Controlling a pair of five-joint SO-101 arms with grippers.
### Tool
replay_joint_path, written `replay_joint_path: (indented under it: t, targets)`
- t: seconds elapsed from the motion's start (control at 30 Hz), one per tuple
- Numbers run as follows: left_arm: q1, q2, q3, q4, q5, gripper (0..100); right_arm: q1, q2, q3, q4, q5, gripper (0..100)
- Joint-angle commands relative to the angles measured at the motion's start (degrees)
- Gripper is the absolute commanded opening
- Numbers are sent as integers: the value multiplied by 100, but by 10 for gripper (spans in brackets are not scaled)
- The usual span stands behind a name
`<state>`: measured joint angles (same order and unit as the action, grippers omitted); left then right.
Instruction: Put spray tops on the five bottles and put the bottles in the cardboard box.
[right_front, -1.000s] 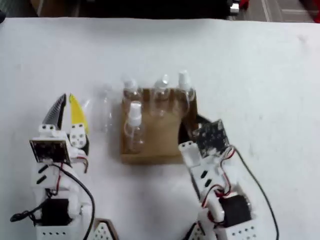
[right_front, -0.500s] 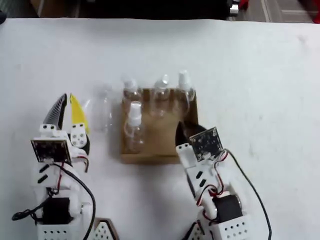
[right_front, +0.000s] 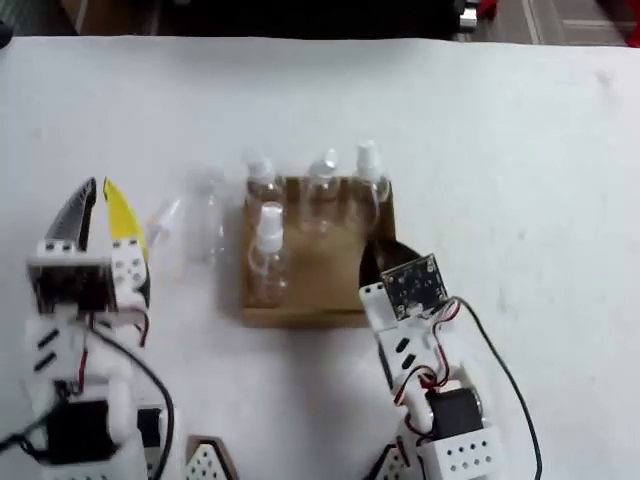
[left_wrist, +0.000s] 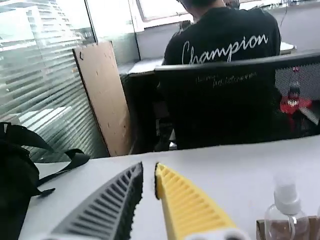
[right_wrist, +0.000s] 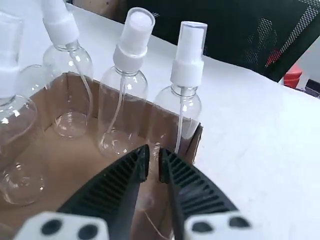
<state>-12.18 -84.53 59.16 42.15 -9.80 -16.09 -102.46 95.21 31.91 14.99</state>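
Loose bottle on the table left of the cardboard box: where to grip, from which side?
Probably grip the loose bottle across its clear body, coming from the left gripper side: the cardboard box wall stands close on the other side. Its exact pose is hard to read.

1. High view: the fifth bottle, lying on the surface left of the cardboard box, is a faint see-through blur; whether it carries a spray top cannot be told.
2. The right gripper is largely covered by its own wrist board over the box's right wall.
3. The left arm runs off the frame's lower edge.
4. Left wrist view: a capped bottle and a box corner are cut by the frame edge, as is the base of the left gripper.
5. Right wrist view: the front bottle is sliced by the frame edge; its spray top is partly lost.
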Motion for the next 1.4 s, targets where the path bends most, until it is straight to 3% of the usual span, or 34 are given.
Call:
replay_joint_path:
  t: [0.0, 0.2, 0.4, 0.57, 0.8, 1.03, 1.37]
  targets:
    - [92, 2193, -1609, 527, -132, 50, 48, -31, -18, -127, 70, 20]
    - [778, 5411, -4167, 2268, -79, 50, 48, -31, 0, -136, 70, 21]
    - [1077, 7530, -5952, 3569, 624, 54, 48, -31, 0, -136, 70, 24]
    - [1042, 8796, -6752, 4158, 1354, 199, 48, -31, 9, -136, 88, 24]
    - [1024, 9640, -6884, 3912, 1644, 213, 22, -31, 9, -136, 105, 25]
    - [365, 10062, -6875, 3578, 1952, 214, 13, -31, 9, -136, 114, 25]
    - [462, 10958, -6927, 3244, 1987, 214, 4, -31, 9, -136, 114, 25]
